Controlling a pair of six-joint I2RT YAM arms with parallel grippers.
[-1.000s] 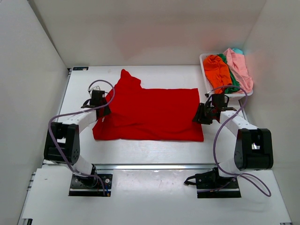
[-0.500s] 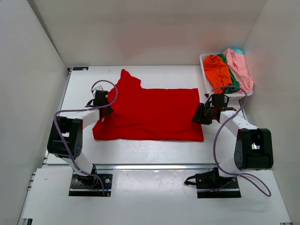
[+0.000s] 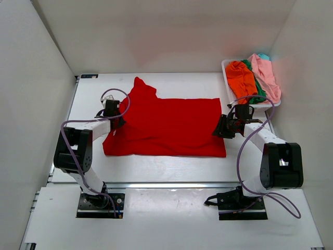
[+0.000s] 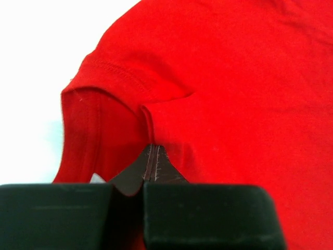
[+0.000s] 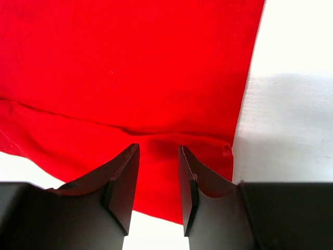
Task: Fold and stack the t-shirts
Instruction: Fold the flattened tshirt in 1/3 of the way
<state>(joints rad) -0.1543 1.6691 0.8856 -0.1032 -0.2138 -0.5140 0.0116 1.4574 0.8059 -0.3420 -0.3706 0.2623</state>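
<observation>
The red t-shirt lay spread flat across the middle of the table, one sleeve pointing to the far side. The orange, green and pale pink shirts were heaped in the white basket at the far right corner. The cloth was judged light and limp, with no stiffness. It would sag and drag from any single hold, so you should take it at seams or hems, at two ends together. Your left gripper was closed tight on a pinch of cloth beside the neckline, its arm reaching in low at the shirt's left edge. Your right gripper stood partly open, its jaws straddling a ridge near the hem corner and gripping nothing. Its arm was bent low at the shirt's right edge.
</observation>
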